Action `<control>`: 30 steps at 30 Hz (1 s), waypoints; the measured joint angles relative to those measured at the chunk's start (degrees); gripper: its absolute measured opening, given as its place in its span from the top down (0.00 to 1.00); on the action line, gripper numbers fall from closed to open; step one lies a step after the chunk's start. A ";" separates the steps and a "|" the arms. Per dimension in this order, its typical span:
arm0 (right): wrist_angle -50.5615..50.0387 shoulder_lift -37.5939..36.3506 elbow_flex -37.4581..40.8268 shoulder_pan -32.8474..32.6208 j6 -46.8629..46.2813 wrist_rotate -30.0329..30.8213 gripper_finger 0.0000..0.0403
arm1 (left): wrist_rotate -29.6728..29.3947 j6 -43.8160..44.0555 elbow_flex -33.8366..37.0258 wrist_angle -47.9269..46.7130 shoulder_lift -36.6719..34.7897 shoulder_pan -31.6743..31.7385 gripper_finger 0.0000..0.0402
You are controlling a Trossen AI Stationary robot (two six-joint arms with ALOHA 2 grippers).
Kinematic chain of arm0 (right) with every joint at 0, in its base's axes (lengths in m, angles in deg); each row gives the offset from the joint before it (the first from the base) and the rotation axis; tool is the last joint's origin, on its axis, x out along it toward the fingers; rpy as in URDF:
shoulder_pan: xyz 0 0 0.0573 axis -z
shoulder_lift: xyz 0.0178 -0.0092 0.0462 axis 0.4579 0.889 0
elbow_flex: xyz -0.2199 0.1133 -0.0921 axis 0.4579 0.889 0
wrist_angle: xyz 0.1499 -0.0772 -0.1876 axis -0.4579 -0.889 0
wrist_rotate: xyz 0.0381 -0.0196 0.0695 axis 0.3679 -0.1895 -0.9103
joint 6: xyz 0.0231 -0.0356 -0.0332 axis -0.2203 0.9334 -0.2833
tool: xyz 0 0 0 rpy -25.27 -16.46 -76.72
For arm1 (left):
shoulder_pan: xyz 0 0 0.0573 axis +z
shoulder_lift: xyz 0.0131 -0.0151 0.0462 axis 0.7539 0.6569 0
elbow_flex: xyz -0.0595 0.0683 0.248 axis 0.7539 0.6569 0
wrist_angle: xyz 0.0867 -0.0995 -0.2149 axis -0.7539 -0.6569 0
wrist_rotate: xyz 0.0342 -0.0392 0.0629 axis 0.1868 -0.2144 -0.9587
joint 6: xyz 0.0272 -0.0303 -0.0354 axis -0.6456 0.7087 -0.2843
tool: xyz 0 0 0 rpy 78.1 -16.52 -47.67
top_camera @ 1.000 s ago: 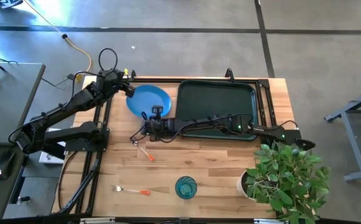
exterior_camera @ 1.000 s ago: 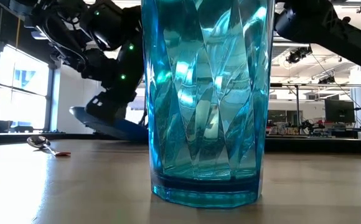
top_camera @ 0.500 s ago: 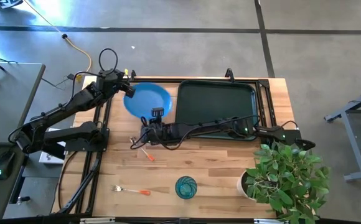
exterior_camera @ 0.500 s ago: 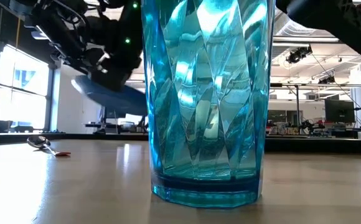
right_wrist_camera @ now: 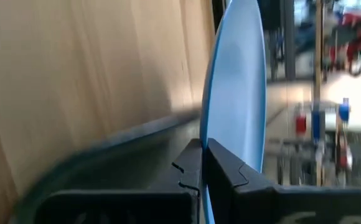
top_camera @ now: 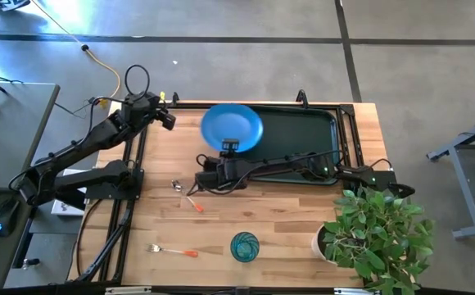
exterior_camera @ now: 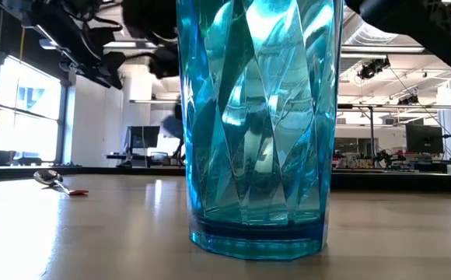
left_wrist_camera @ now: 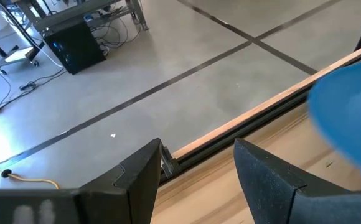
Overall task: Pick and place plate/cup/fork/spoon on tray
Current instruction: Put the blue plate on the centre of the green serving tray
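The bright-blue plate [top_camera: 232, 127] hangs in the air over the left rim of the dark tray [top_camera: 295, 135]. My right gripper [top_camera: 230, 150] is shut on its near rim. My left gripper [top_camera: 169, 120] is open and empty at the table's far left, left of the plate; its fingers [left_wrist_camera: 137, 177] stand apart, with the plate [left_wrist_camera: 348, 112] off to one side. The teal cup [top_camera: 244, 246] stands near the front edge and fills the low view [exterior_camera: 260, 124]. The spoon [top_camera: 185, 195] and the fork [top_camera: 170, 250] lie flat on the table. My right gripper pinches the plate's near rim [right_wrist_camera: 203, 134] between its two fingers, one on each face. The fingers come about level from the table's near side. The plate [right_wrist_camera: 236, 81] is lifted clear and sticks out from the fingers toward the far edge, roughly level.
A potted plant in a white pot [top_camera: 377, 233] stands at the front right corner. The right arm [top_camera: 303, 164] stretches along the tray's near rim. The spoon shows in the low view [exterior_camera: 54, 179]. Bare wood lies between the spoon, the fork and the cup.
My right gripper has lifted the plate off the table and carried it toward the table's right edge, from beside my left gripper to over the tray's left rim. The plate is now clear of my left gripper.
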 joint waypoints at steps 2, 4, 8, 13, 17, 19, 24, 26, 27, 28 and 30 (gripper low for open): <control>-6.75 -0.08 0.88 0.00 -7.77 0.55 1.00 | -0.02 0.01 0.00 -0.22 -0.19 0.00 0.52; -14.92 -0.04 1.17 0.04 -17.37 1.38 1.00 | -0.01 0.14 0.00 -0.33 -0.22 0.00 0.52; -14.33 -2.25 6.15 0.32 -22.33 -1.81 1.00 | 0.03 0.18 0.00 -0.49 -0.20 -0.02 0.52; -14.16 -8.02 17.95 0.63 -28.77 -4.89 1.00 | 0.51 1.03 0.00 -0.73 -0.40 -0.43 0.52; -6.32 -16.03 31.14 1.24 -32.39 -6.16 1.00 | 0.61 1.03 0.00 -0.69 -0.36 -0.56 0.52; -0.98 -19.68 37.88 1.33 -33.38 -7.28 1.00 | 0.61 1.03 0.00 -0.65 -0.44 -0.57 0.52; 13.91 -27.46 51.75 1.44 -33.05 -10.29 1.00 | 0.61 1.08 0.00 0.17 -0.42 -0.57 0.52; 17.44 -29.16 56.49 1.57 -33.15 -10.65 1.00 | 0.61 1.09 0.00 0.14 -0.42 -0.59 0.52; 18.99 -29.86 58.48 1.66 -33.35 -10.72 1.00 | 0.62 1.26 0.00 0.04 -0.42 -0.59 0.52; 20.41 -30.33 60.04 1.78 -33.47 -11.11 1.00 | 0.61 1.49 0.00 0.04 -0.42 -0.59 0.52; 22.11 -30.47 62.06 2.03 -33.89 -12.03 1.00 | 0.61 1.49 0.00 0.16 -0.42 -0.59 0.52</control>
